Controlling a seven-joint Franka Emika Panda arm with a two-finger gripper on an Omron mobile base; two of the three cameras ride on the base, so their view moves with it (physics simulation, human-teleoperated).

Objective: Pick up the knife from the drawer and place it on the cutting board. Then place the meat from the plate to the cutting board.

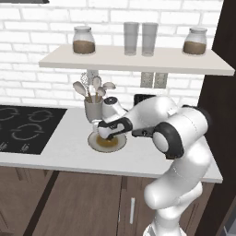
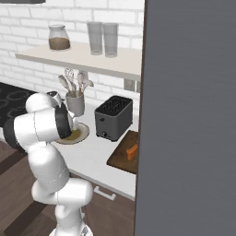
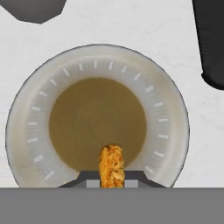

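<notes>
Orange meat (image 3: 111,165) sits pinched between the closed fingers of the hand (image 3: 111,181), above the plate (image 3: 30,131) on the white counter (image 1: 138,156). The right base view shows the orange-handled knife (image 2: 132,150) on the cutting board (image 2: 120,159) beside the toaster (image 2: 113,117).

plate (image 3: 33,131): glazed ceramic look, pale rim, soft sheen
meat (image 3: 111,164): rough, crumbly orange crust, matt
table (image 1: 69,154): smooth pale stone look, matt
cutting board (image 2: 120,156): dark wood, flat matt finish
toaster (image 2: 113,117): dark metal look, dull
jars (image 1: 84,40): clear glossy glass
</notes>
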